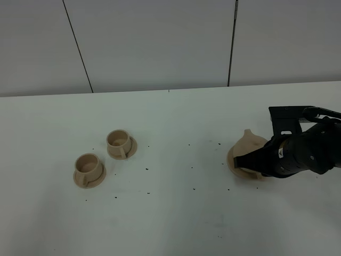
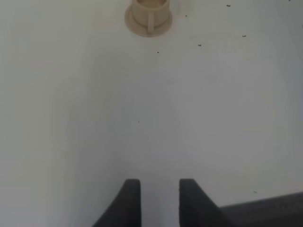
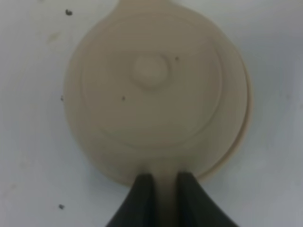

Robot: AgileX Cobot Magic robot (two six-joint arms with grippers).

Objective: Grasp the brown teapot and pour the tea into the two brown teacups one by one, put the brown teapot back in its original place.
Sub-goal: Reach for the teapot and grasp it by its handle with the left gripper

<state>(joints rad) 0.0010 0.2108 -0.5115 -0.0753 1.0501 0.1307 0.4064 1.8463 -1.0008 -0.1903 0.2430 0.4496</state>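
Tan brown teapot (image 3: 151,94) on plate (image 3: 246,113), handle (image 3: 164,171) pinched by right tool (image 3: 164,182)

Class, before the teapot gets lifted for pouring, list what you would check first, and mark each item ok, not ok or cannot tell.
1. Right gripper shut on the brown teapot at its handle: ok.
2. Lid seated: ok.
3. Near teacup and far teacup upright: ok.
4. Left gripper open, away from the teapot: ok.
5. Tea inside teapot: cannot tell.
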